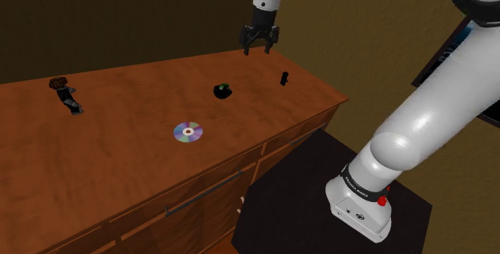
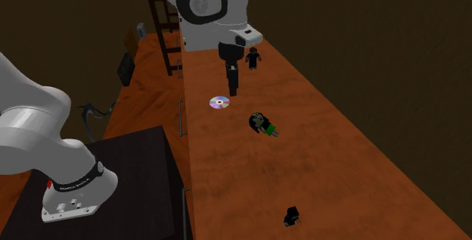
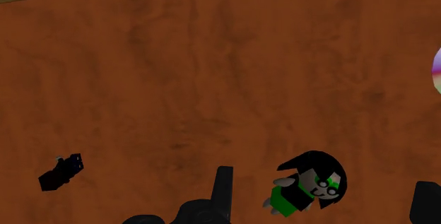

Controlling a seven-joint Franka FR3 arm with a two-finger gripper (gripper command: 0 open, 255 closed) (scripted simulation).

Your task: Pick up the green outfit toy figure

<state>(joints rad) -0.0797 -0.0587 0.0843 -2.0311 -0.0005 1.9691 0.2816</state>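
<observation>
The toy figure in the green outfit (image 1: 223, 91) lies flat on the brown wooden top (image 1: 120, 156); it has black hair, a pale face and green eyes. It also lies right of the disc in the second exterior view (image 2: 262, 124). My black gripper (image 1: 260, 46) hangs open well above the surface, up and to the right of the figure in the shoulder view, holding nothing. In the wrist view the figure (image 3: 311, 187) sits far below, between the spread fingers (image 3: 223, 187), nearer the gripper's (image 3: 326, 179) middle. From the second exterior view the gripper (image 2: 233, 87) points down.
A shiny disc (image 1: 188, 132) lies near the figure. A darker toy figure (image 1: 66, 94) lies at the shoulder view's far left. A small black object (image 1: 284, 78) stands near the top's right end. Drawer fronts with a bar handle (image 1: 200, 192) face the stand.
</observation>
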